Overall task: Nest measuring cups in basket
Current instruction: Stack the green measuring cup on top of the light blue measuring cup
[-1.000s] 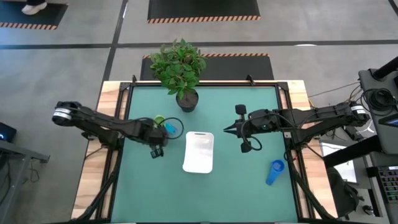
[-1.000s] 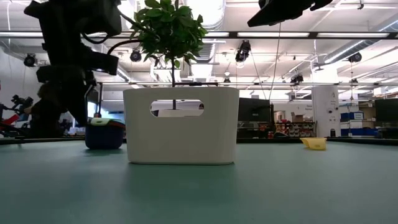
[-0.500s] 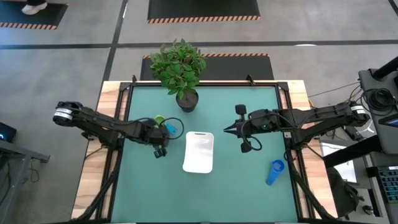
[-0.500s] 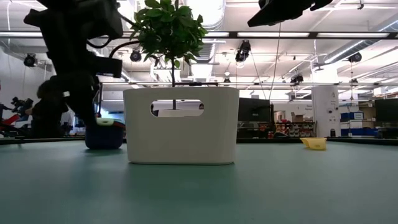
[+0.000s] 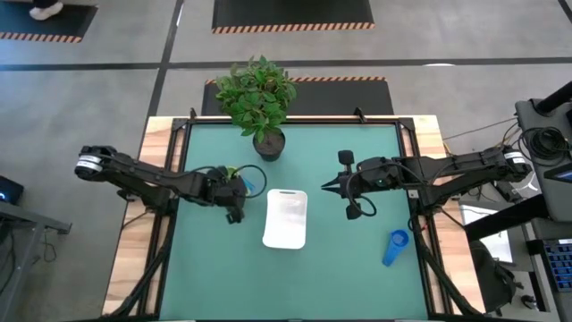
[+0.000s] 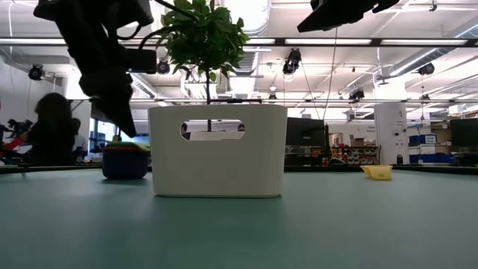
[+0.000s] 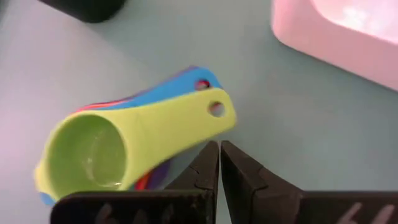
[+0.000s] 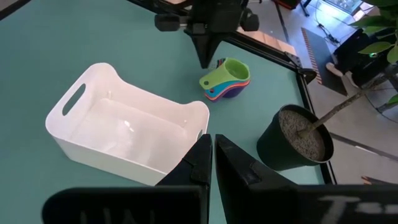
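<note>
Left gripper, fingers together, hovers above the stacked cups. Light, stiff, slippery plastic; I'd pinch the flat handles. Right gripper waits pressed together.

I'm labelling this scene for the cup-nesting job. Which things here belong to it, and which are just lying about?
Belongs to the job: nested cup stack, lone blue cup, yellow cup, basket.
Just lying about: potted plant.
</note>
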`<state>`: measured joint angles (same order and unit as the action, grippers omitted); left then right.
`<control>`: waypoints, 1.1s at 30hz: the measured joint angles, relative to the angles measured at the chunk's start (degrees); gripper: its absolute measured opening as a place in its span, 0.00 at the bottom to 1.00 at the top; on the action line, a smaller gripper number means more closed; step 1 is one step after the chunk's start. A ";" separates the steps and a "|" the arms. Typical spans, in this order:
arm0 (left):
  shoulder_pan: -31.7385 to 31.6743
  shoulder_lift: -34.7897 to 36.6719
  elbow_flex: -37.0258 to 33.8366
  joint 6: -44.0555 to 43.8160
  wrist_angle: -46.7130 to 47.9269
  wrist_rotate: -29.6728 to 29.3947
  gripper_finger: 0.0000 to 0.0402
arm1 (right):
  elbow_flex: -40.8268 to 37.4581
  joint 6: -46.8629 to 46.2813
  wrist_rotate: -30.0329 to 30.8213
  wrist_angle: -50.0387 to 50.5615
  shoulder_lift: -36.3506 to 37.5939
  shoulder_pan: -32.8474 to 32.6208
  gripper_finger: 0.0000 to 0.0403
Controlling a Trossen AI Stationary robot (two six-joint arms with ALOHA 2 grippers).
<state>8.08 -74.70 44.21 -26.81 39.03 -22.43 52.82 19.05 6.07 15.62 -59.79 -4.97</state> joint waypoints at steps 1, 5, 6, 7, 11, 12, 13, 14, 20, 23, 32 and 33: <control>0.02 -0.06 -0.22 0.46 -0.14 0.95 0.00 | 0.00 -0.02 0.00 0.00 0.00 0.01 0.02; 0.00 -1.00 -1.38 0.81 -0.21 2.07 0.00 | 0.00 0.00 0.00 0.04 0.00 0.02 0.02; 0.00 -1.34 -1.69 0.81 -0.62 2.07 0.00 | 0.00 0.00 0.00 0.04 0.00 0.01 0.02; 0.00 -1.75 -1.97 0.81 -1.27 2.03 0.00 | 0.00 0.00 0.00 0.07 0.00 0.00 0.02; 0.00 -3.06 -2.43 0.83 -4.94 2.00 0.00 | 0.00 0.00 0.00 0.07 0.00 0.02 0.02; -0.02 -3.46 -2.43 0.86 -5.28 1.90 0.00 | 0.00 0.00 0.00 0.07 0.00 0.01 0.02; -0.02 -3.77 -2.46 0.85 -5.35 1.58 0.00 | 0.00 0.00 0.00 0.05 0.00 0.00 0.02; -0.01 -4.15 -2.48 0.84 -5.28 0.67 0.00 | 0.00 0.00 0.00 0.03 0.00 0.02 0.02; -0.07 -5.65 -2.52 0.84 -6.07 -2.39 0.00 | 0.00 -0.13 0.00 0.06 0.00 0.02 0.02; -0.07 -5.68 -2.52 0.79 -6.07 -2.54 0.00 | 0.00 -0.13 0.00 0.05 0.00 0.00 0.02; -0.04 -5.53 -2.56 -0.27 -6.58 -6.45 0.00 | 0.00 -0.15 0.00 0.04 0.00 0.00 0.02; -0.04 -5.53 -2.56 -0.51 -6.59 -6.61 0.00 | 0.00 -0.15 0.00 0.04 0.00 0.00 0.02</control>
<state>8.03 -80.23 41.65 -27.33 32.44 -29.04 52.82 18.90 6.07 15.66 -59.79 -4.97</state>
